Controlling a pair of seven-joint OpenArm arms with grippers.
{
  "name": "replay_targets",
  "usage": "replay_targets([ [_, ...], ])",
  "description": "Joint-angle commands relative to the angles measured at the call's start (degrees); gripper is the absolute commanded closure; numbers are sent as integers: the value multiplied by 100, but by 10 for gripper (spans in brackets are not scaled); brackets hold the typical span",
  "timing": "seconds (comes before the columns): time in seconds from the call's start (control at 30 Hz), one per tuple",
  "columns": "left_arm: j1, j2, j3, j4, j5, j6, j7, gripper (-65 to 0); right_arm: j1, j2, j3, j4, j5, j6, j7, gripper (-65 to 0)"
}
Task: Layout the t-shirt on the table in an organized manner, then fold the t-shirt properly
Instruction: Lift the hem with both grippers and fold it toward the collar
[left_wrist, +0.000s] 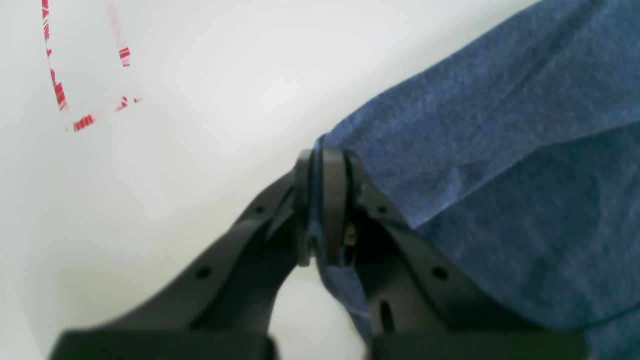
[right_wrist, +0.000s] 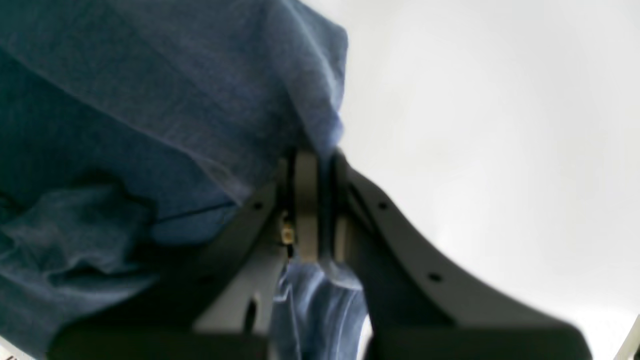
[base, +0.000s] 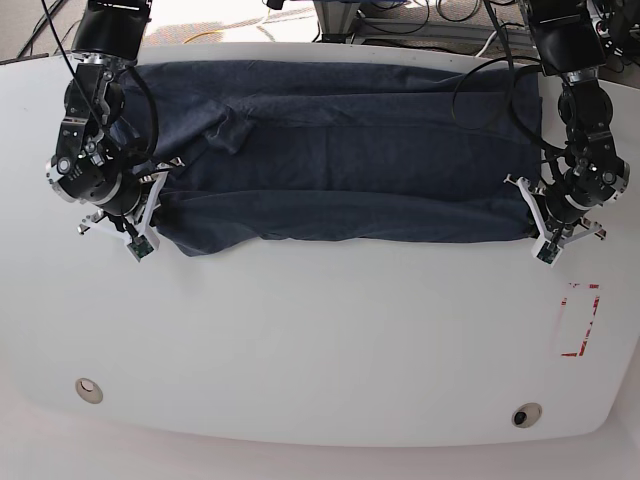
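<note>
The navy t-shirt (base: 340, 160) lies as a wide band across the far half of the white table (base: 320, 340), doubled over lengthwise with its near edge rumpled. My left gripper (base: 531, 214), at the base view's right, is shut on the cloth's right end. In the left wrist view the left gripper (left_wrist: 320, 200) pinches a thin edge of the t-shirt (left_wrist: 500, 150). My right gripper (base: 158, 214), at the base view's left, is shut on the cloth's left end. The right wrist view shows the right gripper (right_wrist: 316, 200) clamping the t-shirt (right_wrist: 175, 100), which hangs bunched to its left.
A red rectangle outline (base: 580, 320) is marked on the table near the right edge, also seen as the red outline (left_wrist: 85, 75) in the left wrist view. Two round grommet holes (base: 88, 389) (base: 524, 414) sit near the front edge. Cables lie beyond the far edge.
</note>
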Motion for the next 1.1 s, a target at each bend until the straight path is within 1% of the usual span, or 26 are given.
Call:
replay_targets([
  [0.0, 51, -204, -28, 289, -23, 21, 137, 0, 43, 84, 39, 246, 17, -10, -3, 0],
  [0.23, 385, -239, -64, 614, -23, 21, 313, 0, -309, 84, 39, 457, 8, -10, -39, 0],
  [0.4, 579, -248, -407, 764, -14, 21, 471, 0, -555, 84, 65, 475, 8, -10, -39, 0],
  [0.53, 684, -248, -591, 755, 4, 21, 471, 0, -775, 84, 390, 563, 44, -10, -39, 0],
  [0.63, 825, -283, -679, 755, 4, 21, 471, 0, -898, 84, 461, 607, 44, -10, -47, 0],
  [0.77, 957, -450, -688, 755, -5, 21, 480, 0, -960, 93, 478, 633, 44, -10, -47, 0],
  [1.0, 1212, -459, -688, 755, -5, 21, 480, -1, -1170, 93, 478, 642, 35, -10, -47, 0],
  [1.07, 1264, -485, -688, 755, -5, 21, 480, -24, -1197, 93, 478, 642, 26, -10, -47, 0],
])
